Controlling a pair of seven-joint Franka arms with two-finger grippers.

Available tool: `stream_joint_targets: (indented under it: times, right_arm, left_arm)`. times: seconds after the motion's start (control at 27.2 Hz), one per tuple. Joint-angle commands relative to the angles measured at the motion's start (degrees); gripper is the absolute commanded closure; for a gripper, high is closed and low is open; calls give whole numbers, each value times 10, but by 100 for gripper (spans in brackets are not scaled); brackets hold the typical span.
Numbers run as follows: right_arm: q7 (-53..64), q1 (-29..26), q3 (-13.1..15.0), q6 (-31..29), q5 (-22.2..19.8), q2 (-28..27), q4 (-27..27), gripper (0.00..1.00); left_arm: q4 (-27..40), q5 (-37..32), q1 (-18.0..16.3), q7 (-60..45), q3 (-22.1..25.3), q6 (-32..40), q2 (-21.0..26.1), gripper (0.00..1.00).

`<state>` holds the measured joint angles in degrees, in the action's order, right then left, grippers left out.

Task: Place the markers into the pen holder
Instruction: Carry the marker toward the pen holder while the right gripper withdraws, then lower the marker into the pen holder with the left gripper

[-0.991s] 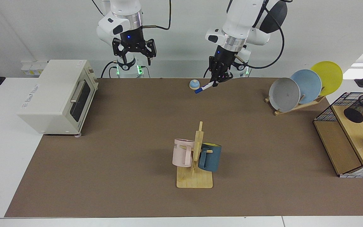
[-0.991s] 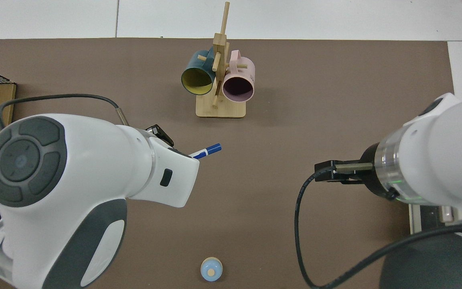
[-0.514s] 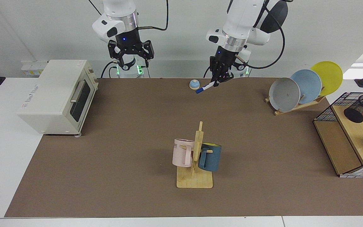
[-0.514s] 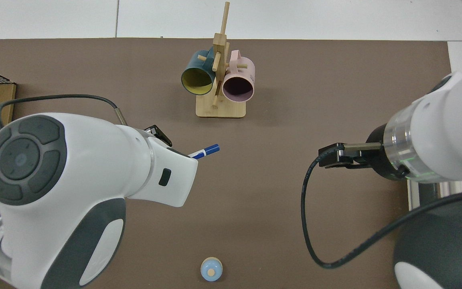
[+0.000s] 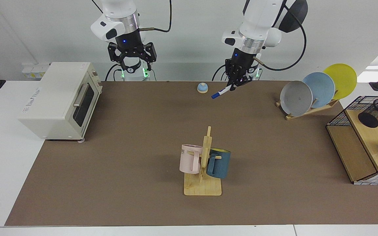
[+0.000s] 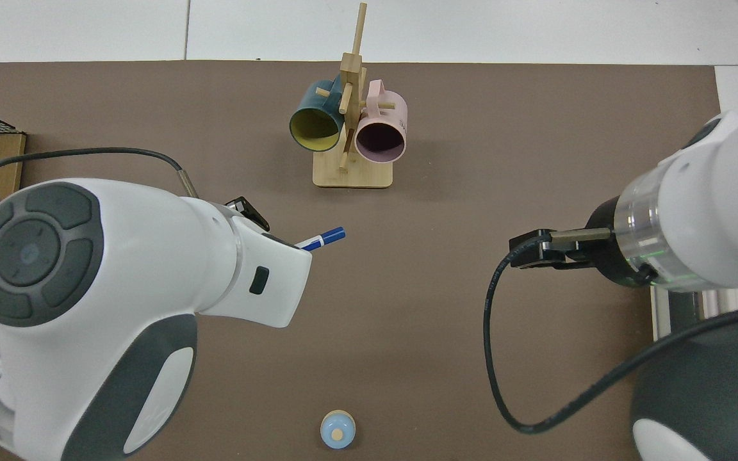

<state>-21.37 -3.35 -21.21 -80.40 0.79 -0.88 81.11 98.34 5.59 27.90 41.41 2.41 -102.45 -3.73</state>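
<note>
We have two cameras. One sits across the brown-covered table (image 5: 110,164), raised, facing both white robot arms and taking in the whole surface from some way off. The other hangs above, looking straight down from much nearer, so the arms' upper casings fill its lower corners. Its picture is turned half round against the first. Both share the wooden mug tree (image 5: 204,170) (image 6: 351,128) with its pink and blue mugs, and the small blue domed bell (image 5: 202,87) (image 6: 337,430).
</note>
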Motion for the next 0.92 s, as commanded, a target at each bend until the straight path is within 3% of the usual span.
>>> stream_joint_targets:
  times: [0.0,0.37,0.88]
  right_arm:
    - [14,-24,-4,15,4,-3,-8,0]
    - [14,-60,-4,15,4,-3,-7,0]
    - [14,-74,-4,15,4,-3,-7,0]
  left_arm:
    - [-34,-36,-18,-6,9,51,-3,100]
    - [-45,-67,-40,-9,11,85,-4,100]
    - [-98,-145,-122,52,17,155,-3,100]
